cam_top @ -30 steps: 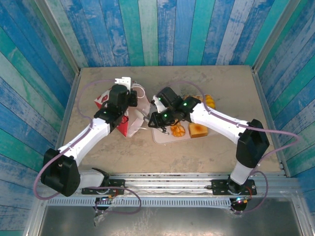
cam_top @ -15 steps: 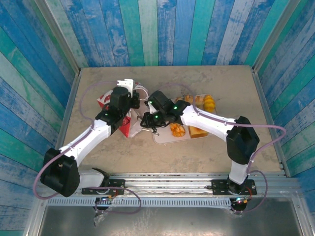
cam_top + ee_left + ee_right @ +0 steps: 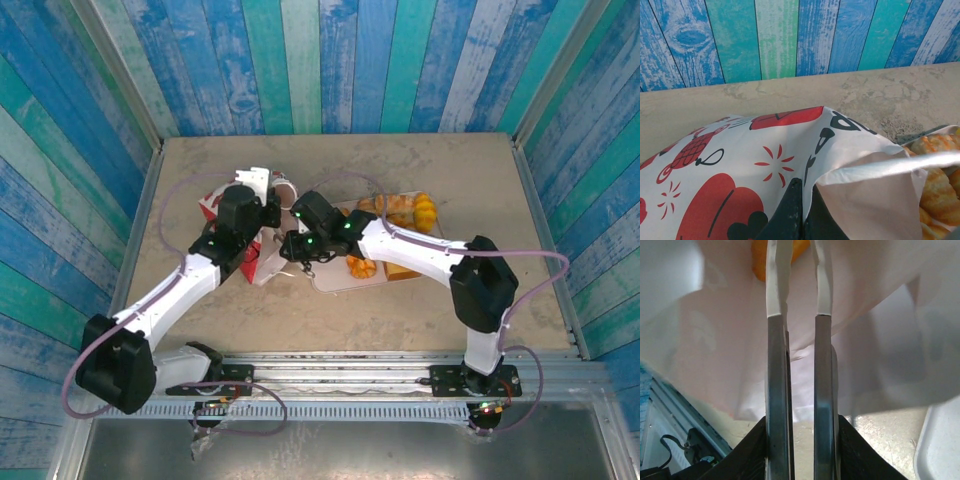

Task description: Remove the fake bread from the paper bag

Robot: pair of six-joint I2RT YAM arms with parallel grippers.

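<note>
The paper bag (image 3: 213, 206), red and white with a white inside, lies left of centre. My left gripper (image 3: 262, 207) is shut on the bag's rim (image 3: 830, 165), its dark fingers (image 3: 790, 210) pinching the paper. My right gripper (image 3: 286, 248) reaches from the right into the bag's mouth. In the right wrist view this gripper (image 3: 797, 255) stands open by a narrow gap, nothing between the pads, white paper all round. An orange piece of fake bread (image 3: 760, 260) shows just beyond the fingertips. Several more fake bread pieces (image 3: 362, 267) lie outside on the tray.
A pale tray (image 3: 328, 278) sits right of the bag, with golden pastries (image 3: 405, 207) at its far end, also seen past the bag's rim (image 3: 940, 185). Blue and green plank walls (image 3: 320, 60) close in the table on three sides.
My right gripper has moved left from above the tray to the bag's mouth, and its jaws have parted slightly. The left gripper has shifted slightly, still shut on the bag.
</note>
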